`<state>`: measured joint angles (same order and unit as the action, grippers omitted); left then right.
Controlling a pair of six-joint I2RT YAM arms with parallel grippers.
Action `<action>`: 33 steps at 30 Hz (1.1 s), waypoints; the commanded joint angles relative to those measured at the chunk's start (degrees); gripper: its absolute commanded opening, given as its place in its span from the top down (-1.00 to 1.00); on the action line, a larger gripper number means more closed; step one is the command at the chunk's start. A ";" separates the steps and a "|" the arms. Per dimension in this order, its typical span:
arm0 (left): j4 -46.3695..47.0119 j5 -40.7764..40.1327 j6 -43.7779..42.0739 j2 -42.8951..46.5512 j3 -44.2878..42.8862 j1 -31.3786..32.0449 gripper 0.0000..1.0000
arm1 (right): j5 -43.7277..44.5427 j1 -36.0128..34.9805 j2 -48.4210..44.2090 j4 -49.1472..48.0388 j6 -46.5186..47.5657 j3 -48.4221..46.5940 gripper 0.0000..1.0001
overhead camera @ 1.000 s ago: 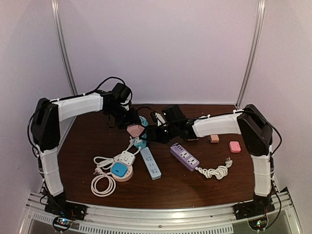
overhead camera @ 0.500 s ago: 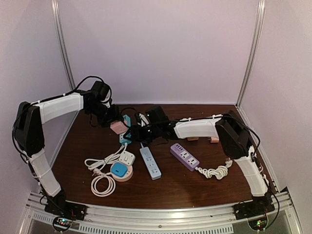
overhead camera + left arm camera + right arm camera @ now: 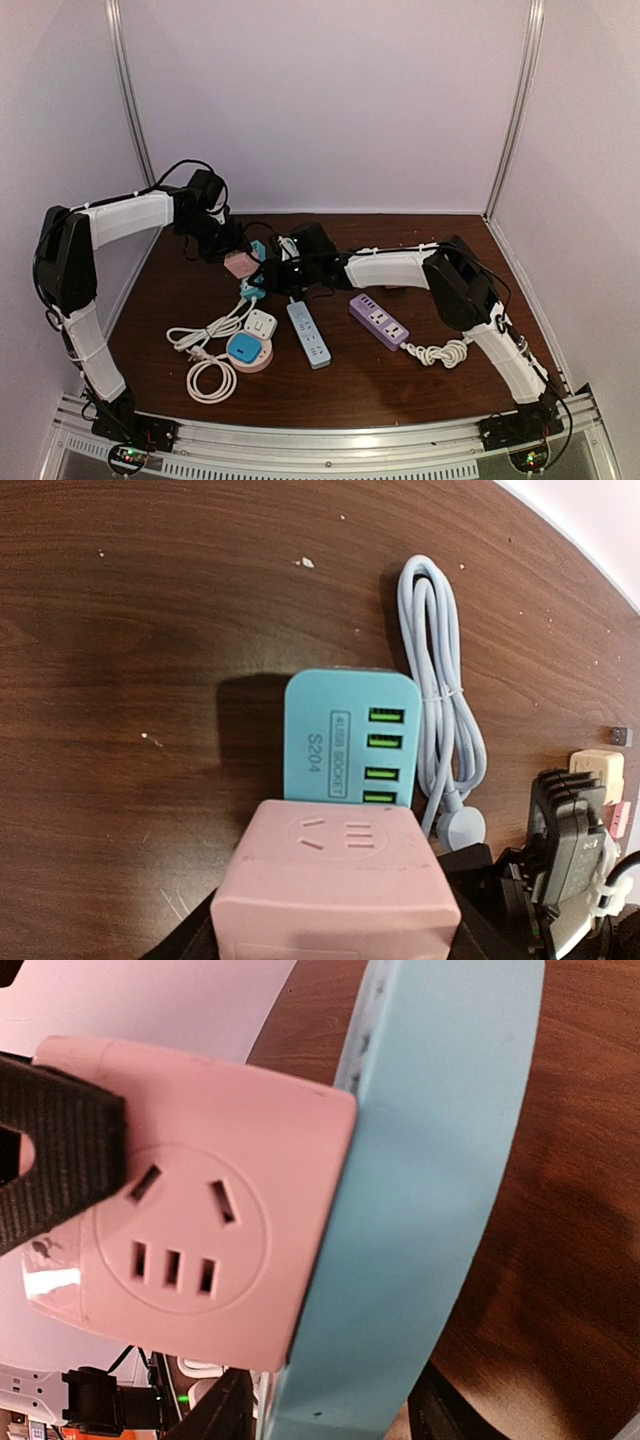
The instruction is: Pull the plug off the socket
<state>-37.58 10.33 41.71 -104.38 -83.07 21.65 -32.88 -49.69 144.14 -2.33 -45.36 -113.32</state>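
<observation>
A pink cube plug (image 3: 240,263) sits flush against a teal USB socket block (image 3: 258,250) at the back left of the table. My left gripper (image 3: 230,252) is shut on the pink plug (image 3: 335,880), its black fingers (image 3: 478,880) on both sides. My right gripper (image 3: 277,272) is closing on the teal socket block (image 3: 430,1210), its fingers (image 3: 210,1410) at that block's lower end. In the right wrist view the pink plug (image 3: 190,1190) still touches the teal face. The teal block (image 3: 350,735) shows four green USB ports.
A grey coiled cable (image 3: 440,680) lies right beside the teal block. Nearer the front are a blue-and-white power strip (image 3: 308,335), a purple power strip (image 3: 378,320), a white cable coil (image 3: 445,352), a round blue socket (image 3: 248,350) and a white cord loop (image 3: 210,380).
Both arms have carried the joined pink plug and teal socket from the middle of the table toward the left. The plug and socket still touch.
</observation>
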 commanded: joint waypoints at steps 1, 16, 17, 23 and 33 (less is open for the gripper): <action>3.69 2.78 -1.54 -1.38 -3.17 0.15 0.45 | 0.05 0.84 0.26 -2.56 -2.33 1.47 0.05; 7.14 2.97 -3.01 -0.32 -3.93 0.15 0.43 | 2.43 2.67 -0.05 -2.37 -9.77 6.22 0.64; 7.49 2.79 -3.18 0.14 -3.63 0.15 0.43 | 2.80 2.67 -0.19 -2.52 -10.02 6.52 0.65; 9.02 2.45 -4.16 2.77 -1.97 0.15 0.42 | 5.18 2.91 -0.61 -0.93 -9.26 6.65 0.66; 8.05 -0.44 -5.99 5.24 -0.96 0.15 0.42 | 7.53 3.13 -1.10 1.89 -5.78 6.66 0.69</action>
<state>-33.93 11.44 37.34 -104.38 -82.89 22.24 -31.66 -47.86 143.22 -8.88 -52.69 -108.36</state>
